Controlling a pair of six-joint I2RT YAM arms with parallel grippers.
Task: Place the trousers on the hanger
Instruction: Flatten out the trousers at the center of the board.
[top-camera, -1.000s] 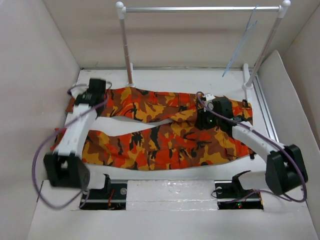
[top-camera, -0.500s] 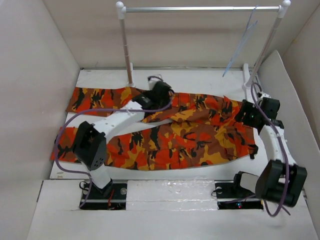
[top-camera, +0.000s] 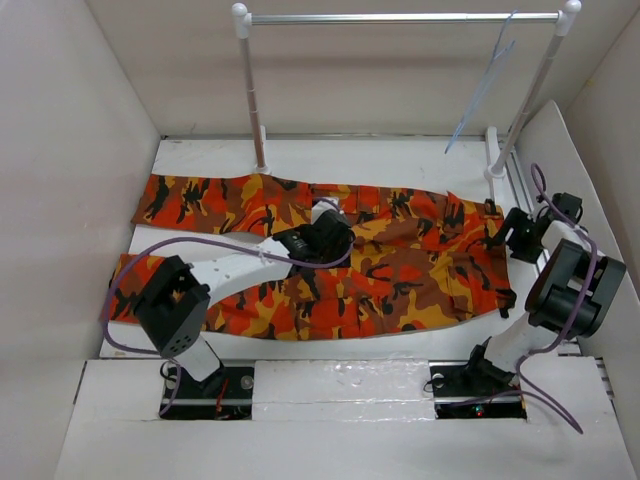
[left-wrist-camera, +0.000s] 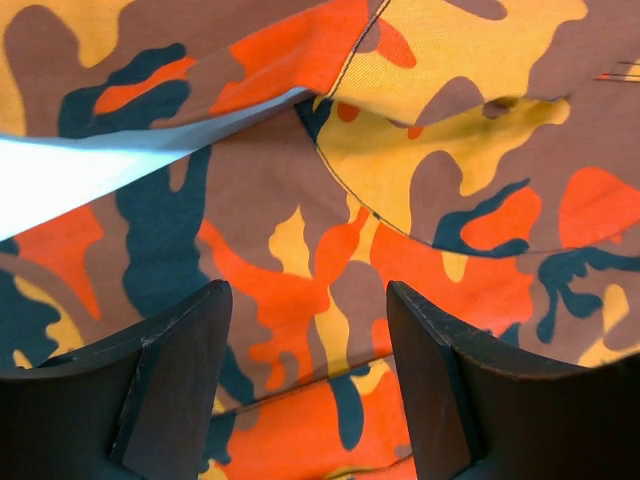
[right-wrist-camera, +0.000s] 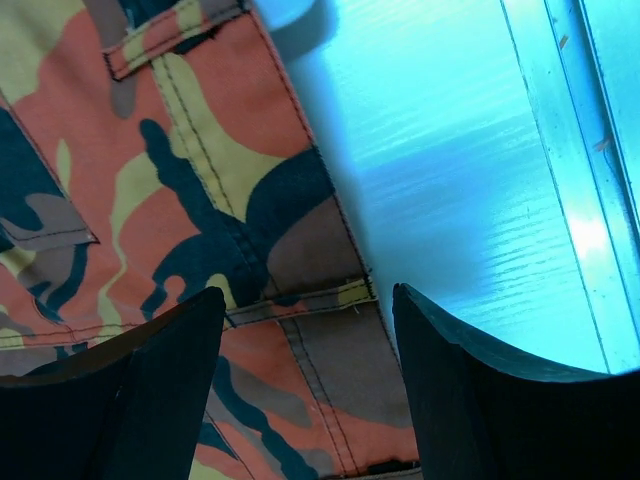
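Change over the last second: both arms have let go and moved.

Left fingers (top-camera: 328, 238) travelled from the far-left leg end to the middle of the trousers (top-camera: 400, 270). They now stand apart with nothing between them, over a curved pocket seam. A strip of bare worktop (left-wrist-camera: 60, 190) shows just beyond their left tip, in the gap between the legs.

Right fingers (top-camera: 512, 235) went from near the crotch to the waistband's right edge. They are also apart and empty, with a belt loop under the gap and bare worktop off the right tip.

Trousers lie flat, legs running left of both sets of fingers, layout little changed.

Reading: spreading looks finished; no grip taken yet for folding or lifting.

Hanger (top-camera: 480, 90) hangs on the rack (top-camera: 400, 17) bar, well beyond the right fingers, untouched.

Writing: no brand, label or text legible in any view.
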